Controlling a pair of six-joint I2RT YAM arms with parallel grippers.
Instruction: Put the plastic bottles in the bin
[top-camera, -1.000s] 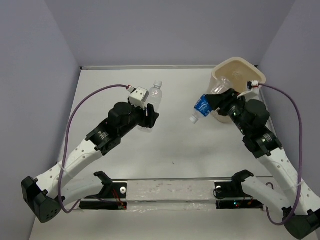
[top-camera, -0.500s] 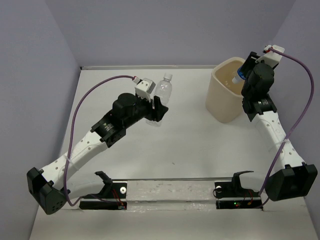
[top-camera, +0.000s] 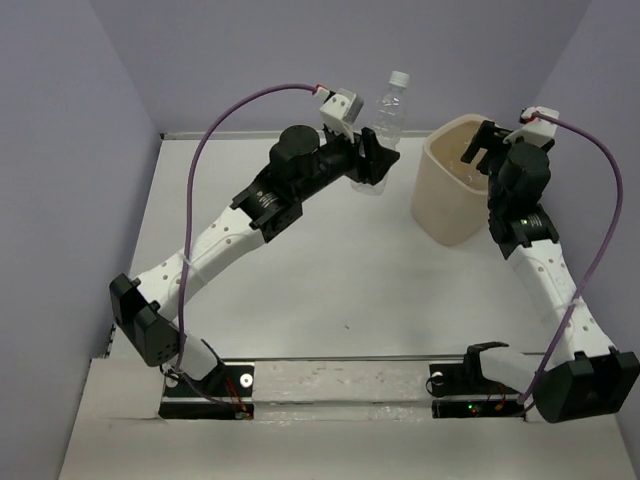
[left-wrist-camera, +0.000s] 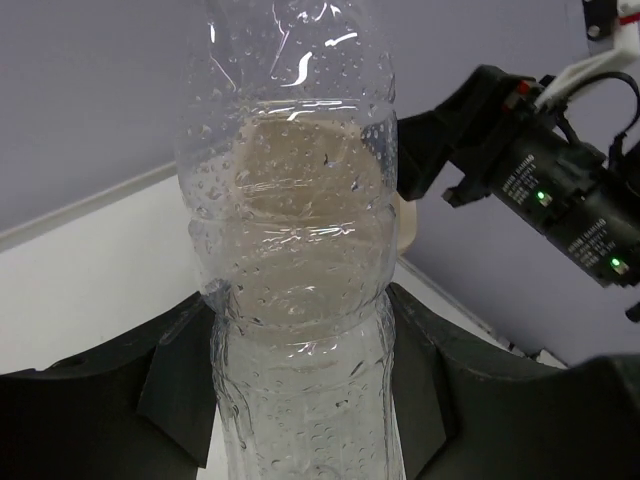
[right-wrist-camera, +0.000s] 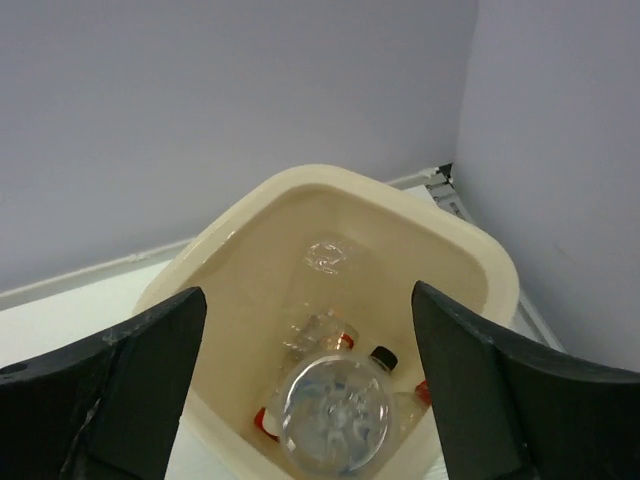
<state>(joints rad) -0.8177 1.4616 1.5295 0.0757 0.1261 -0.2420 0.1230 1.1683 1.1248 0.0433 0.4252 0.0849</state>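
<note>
1. Inside the cream-beige plastic tub with a rolled rim (right-wrist-camera: 300, 185), several clear crinkly plastic bottles (right-wrist-camera: 335, 415) already lie heaped, with red and dark caps showing.
2. Right gripper (top-camera: 483, 142) hangs over the tub's mouth, jaws spread wide and gripping nothing.
3. Left gripper (top-camera: 375, 158) is clenched on a white-capped clear bottle (top-camera: 390, 105), upright in the air just left of the tub.
4. No other bottle shows on the white table (top-camera: 350, 280); I judge this one the last to drop.

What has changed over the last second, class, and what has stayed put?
The right gripper swung over the bin, opened and dropped its bottle inside. The left gripper, still shut on a clear bottle, rose and moved toward the bin. The bin stayed put.
</note>
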